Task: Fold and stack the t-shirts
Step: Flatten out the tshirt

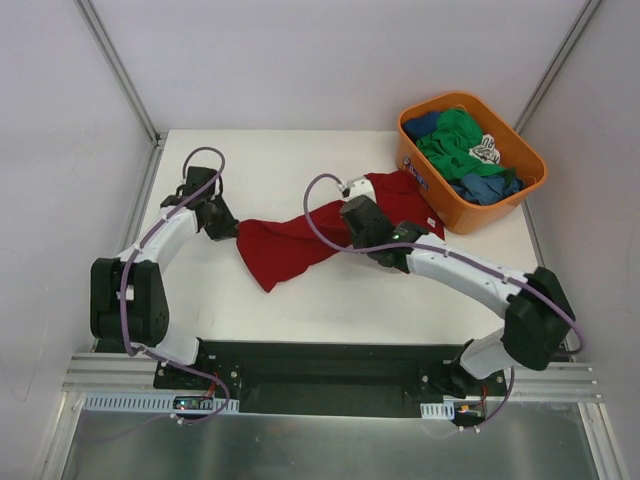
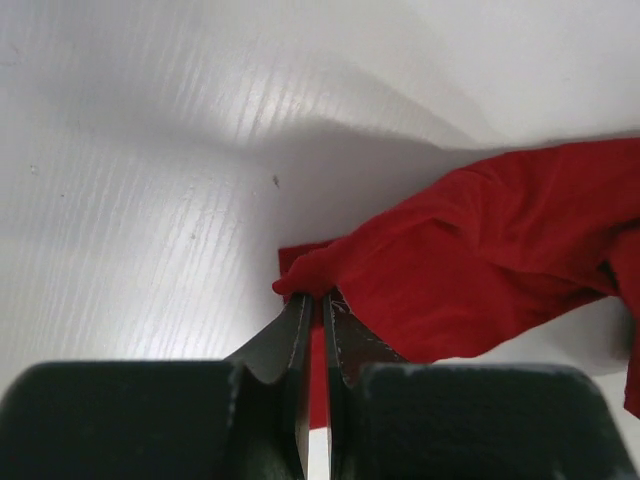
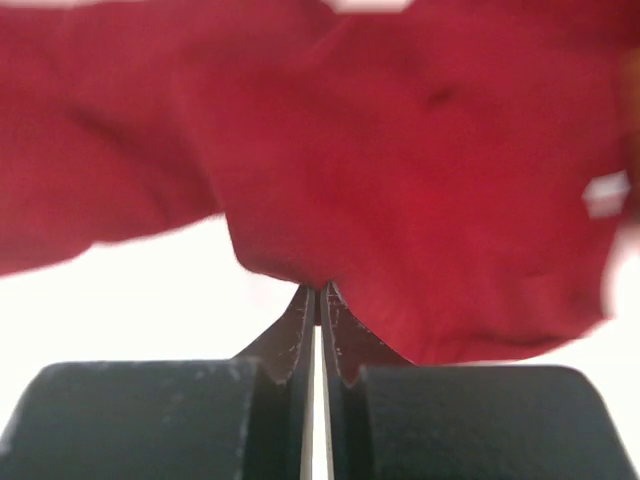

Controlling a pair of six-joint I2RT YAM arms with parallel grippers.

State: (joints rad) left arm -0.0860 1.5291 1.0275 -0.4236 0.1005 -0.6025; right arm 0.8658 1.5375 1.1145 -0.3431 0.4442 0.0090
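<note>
Cloth as limp and light as the dark red t-shirt, strung mid-frame over the table, probably needs pinching at edges or corners; left gripper and right gripper are both clenched on its folds.

the left arm and the right arm look alike: smooth white shells over the long links, chunky matte black housings at the joints, and a thin purple cable looping loosely along each from foot to wrist. a small electronics board sits at each foot. in the wrist views the left gripper and the right gripper each show two blocky black bodies with rounded upper edges and thin dark fingers that taper to narrow tips, their inner faces scuffed with pale scratches.
</note>
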